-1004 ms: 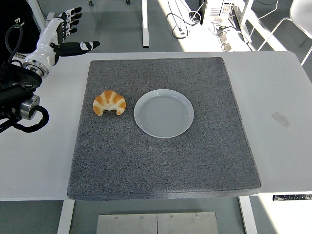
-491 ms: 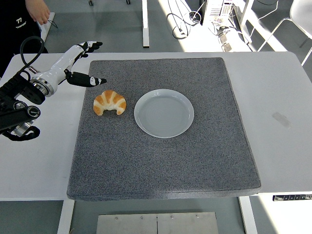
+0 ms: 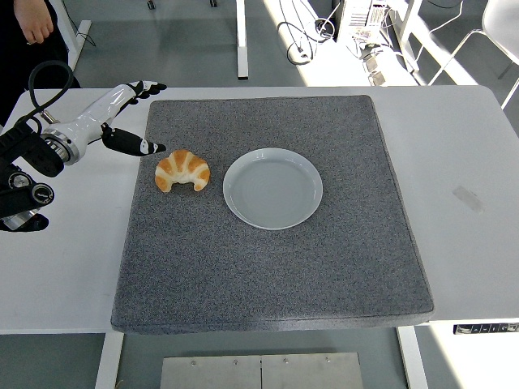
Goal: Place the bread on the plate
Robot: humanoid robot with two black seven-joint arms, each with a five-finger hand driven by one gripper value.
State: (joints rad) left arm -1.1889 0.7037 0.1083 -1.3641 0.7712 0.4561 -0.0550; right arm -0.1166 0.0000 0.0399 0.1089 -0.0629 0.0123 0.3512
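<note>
**A robotics lab test bench**

This looks like a lab or workshop, not a home. A plain white rectangular table [image 3: 454,154] carries a square grey speckled mat [image 3: 268,267] covering most of its top. Beyond the table's far edge lies a bare grey floor [image 3: 186,40] with loose black and white cables [image 3: 304,36] trailing near white metal table legs [image 3: 241,40]. A white chair [image 3: 499,24] stands at the far right corner. A person's hand [image 3: 34,31] shows at the top left.

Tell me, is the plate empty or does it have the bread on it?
Empty. The plate shows only its bare surface; the bread lies on the grey mat just left of it, apart from the rim.
</note>
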